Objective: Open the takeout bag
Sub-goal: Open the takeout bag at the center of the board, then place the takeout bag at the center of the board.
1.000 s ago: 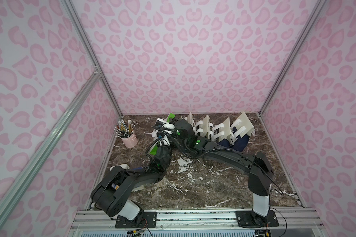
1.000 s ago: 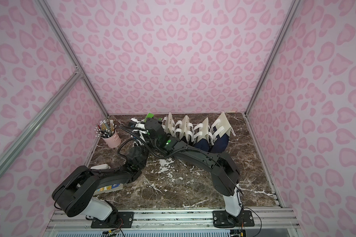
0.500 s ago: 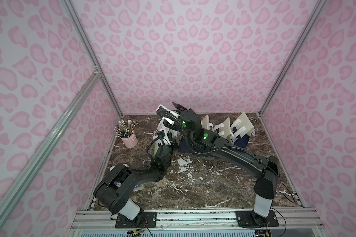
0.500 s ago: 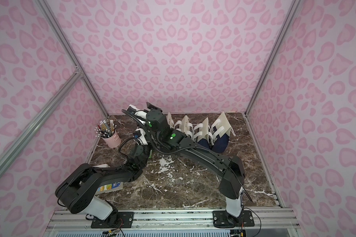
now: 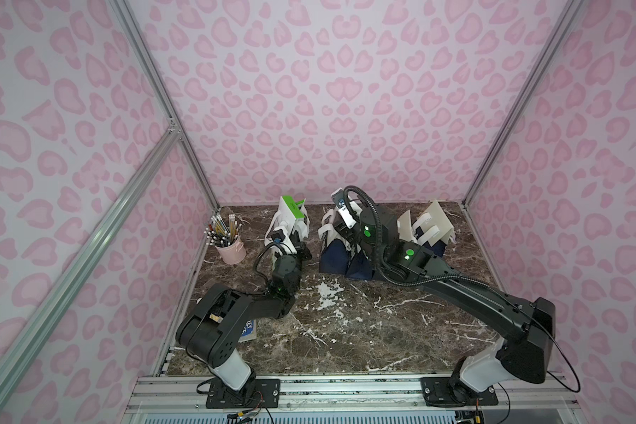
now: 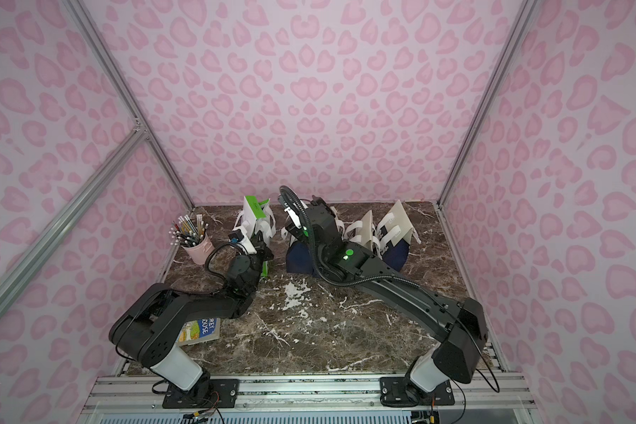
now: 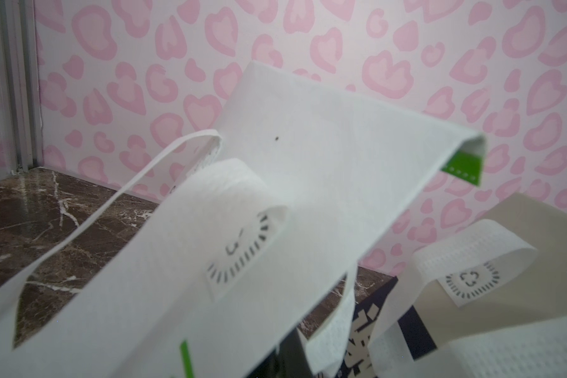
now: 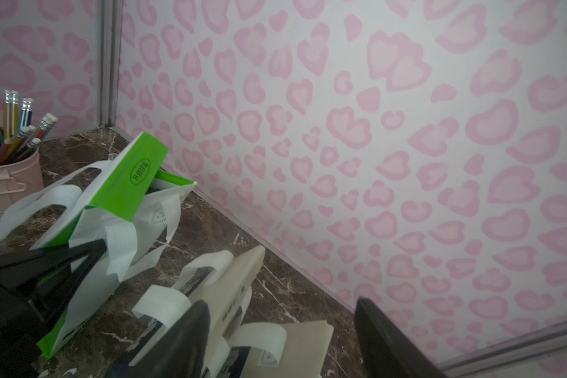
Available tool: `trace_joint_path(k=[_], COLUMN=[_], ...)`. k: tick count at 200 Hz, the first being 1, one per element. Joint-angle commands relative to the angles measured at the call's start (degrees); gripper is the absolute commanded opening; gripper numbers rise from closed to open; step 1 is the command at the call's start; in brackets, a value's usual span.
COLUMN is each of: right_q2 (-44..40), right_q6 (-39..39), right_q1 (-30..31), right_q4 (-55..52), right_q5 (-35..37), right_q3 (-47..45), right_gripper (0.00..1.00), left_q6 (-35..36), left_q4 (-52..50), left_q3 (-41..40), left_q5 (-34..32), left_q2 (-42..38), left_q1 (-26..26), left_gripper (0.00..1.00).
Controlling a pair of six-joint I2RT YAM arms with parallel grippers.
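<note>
Dark marble tabletop bearing takeout bag, pink heart-print walls

Lab booth: patterned walls, aluminium frame

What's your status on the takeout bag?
Left tool shut on green-and-white bag. Right tool open, empty. Bag mouth slightly parted. Navy bags close alongside.

top views look down on the whole table; wrist views close, apparently facing forward.
</note>
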Motion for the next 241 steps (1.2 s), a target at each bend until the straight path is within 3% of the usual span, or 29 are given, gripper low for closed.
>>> trace_joint_path(k=[1,50,88,126,130,170,241], right_q2=[-3.96,-9.82,-11.30,-12.41,-12.48,-13.15,-13.99], right_q6=[4.02,5.71,5.19,5.51,5.52,6.77,9.61], right_q1=[-1.04,-3.22,-3.48,-3.66,-3.66,-3.68,-3.58], right_q4=[2.47,2.28,1.54,1.58,1.58,1.56,0.27], right_q5=[3.38,2.55,2.37,1.39,1.40,0.05,-5.63], right_q3=[-3.75,-10.67,-12.21,-13.42,-13.52,-14.20,-15.63], right_gripper=[0.74,0.72,0.71,0.71,0.71,0.71,0.70], left_q6=[1.92,-0.62,-0.50,-1.24,-1.40,-2.82,-4.87], left_q4=[0.12,-0.04,-0.24,-0.53,-0.63,-1.05,-2.34], left_q3=[1.87,4.86,6.84,6.92,6.89,4.49,-2.53], left_q5=[1.83,4.39,7.80,9.72,9.87,10.04,12.81], left_q2=[1.67,6.57,8.38,8.65,8.57,5.95,-1.24], left_q1=[1.13,5.63,7.72,7.81,7.80,7.85,5.15], left_gripper=[0.05,0.07,0.26,0.36,0.42,0.52,0.57])
